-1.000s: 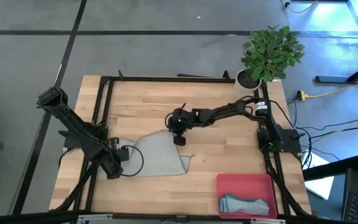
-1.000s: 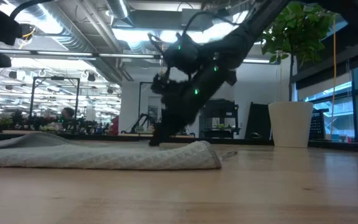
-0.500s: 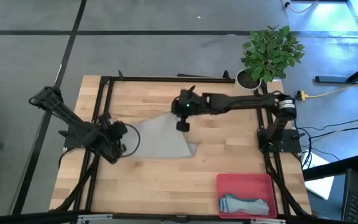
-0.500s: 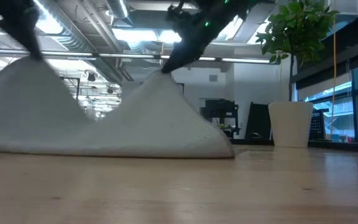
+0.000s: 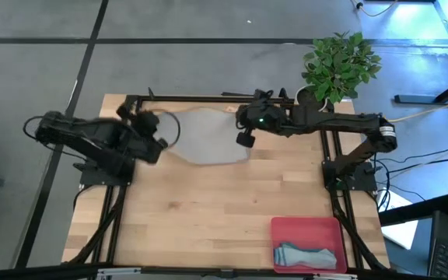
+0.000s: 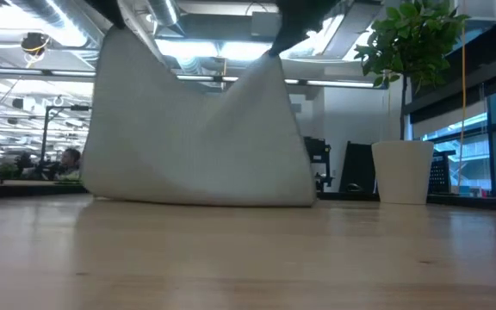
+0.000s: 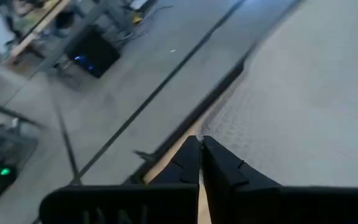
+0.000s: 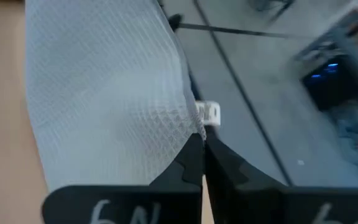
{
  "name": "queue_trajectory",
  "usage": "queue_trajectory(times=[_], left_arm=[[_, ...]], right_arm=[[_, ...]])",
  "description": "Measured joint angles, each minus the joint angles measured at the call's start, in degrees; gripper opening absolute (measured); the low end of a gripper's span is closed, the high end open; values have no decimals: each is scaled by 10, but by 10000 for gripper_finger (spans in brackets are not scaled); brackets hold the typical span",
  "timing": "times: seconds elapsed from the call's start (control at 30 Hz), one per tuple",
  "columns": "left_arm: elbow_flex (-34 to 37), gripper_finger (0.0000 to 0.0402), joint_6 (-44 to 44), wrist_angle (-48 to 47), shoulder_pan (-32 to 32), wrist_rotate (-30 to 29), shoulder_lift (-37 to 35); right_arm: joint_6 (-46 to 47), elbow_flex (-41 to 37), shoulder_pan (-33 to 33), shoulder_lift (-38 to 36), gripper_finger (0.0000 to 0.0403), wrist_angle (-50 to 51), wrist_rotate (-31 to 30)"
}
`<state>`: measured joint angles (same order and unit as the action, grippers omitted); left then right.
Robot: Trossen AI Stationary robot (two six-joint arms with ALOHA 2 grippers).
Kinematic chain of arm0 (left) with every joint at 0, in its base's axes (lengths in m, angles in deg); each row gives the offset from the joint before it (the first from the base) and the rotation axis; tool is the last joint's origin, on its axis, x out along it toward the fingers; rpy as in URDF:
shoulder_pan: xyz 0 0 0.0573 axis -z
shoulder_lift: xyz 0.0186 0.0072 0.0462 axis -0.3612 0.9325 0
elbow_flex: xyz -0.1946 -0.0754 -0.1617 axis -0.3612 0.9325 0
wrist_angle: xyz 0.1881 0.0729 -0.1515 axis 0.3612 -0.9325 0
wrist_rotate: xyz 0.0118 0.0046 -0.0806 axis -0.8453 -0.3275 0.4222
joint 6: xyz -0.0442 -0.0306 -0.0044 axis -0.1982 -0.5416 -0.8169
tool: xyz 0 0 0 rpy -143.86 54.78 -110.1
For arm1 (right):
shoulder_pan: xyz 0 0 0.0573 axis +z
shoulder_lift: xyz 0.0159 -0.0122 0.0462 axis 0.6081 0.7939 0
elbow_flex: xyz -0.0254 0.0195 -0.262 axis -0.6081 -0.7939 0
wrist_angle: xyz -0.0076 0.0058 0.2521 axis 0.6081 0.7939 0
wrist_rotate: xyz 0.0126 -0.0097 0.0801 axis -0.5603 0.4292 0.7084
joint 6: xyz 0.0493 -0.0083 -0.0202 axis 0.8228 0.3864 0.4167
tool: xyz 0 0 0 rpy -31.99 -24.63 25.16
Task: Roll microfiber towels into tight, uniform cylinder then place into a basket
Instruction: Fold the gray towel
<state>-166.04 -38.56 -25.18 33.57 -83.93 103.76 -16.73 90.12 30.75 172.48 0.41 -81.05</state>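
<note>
The big grey-green towel is held up over the far part of the table. One top corner is pinched in the left gripper, whose jaws are closed on the cloth. The other top corner is pinched in the right gripper, also closed tight on the cloth. In the low view, the towel is seen hanging like a curtain, with its bottom edge at the wood. The pink basket is seen at the near right corner of the table. The small blue towel is laid inside it. A potted plant is seen at the far right corner.
</note>
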Motion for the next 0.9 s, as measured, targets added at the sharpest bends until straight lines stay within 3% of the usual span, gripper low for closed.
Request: queue_trajectory(times=[0.23,0.47,0.63,0.9], left_arm=[[-50,0,141,63,-139,-12,0],[-52,0,379,272,-238,-1,2],[-52,0,512,401,-292,52,8],[-44,0,565,432,-368,128,25]], right_arm=[[-27,0,-16,-51,6,7,-92],[-51,0,-65,-72,6,8,-108],[-58,0,-105,-74,5,3,-122],[-69,0,-146,-74,5,8,-124]])
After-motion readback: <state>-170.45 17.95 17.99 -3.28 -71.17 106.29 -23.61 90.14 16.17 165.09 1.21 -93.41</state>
